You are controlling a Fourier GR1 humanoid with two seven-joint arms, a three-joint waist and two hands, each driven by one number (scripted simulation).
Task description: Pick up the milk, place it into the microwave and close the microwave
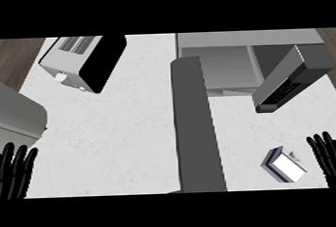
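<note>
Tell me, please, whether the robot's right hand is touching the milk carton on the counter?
Apart. The head view shows a strip of bare white counter between the milk carton and the right hand, whose straight fingers stand beside it.

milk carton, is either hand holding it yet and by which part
Nothing is held. The milk carton lies on the counter, apart from the open right hand and the left hand.

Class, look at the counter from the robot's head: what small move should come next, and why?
Probably the right hand should shift toward the milk carton and close round it. The carton lies on the counter just beside that open hand, untouched, and the microwave door already stands open.
</note>
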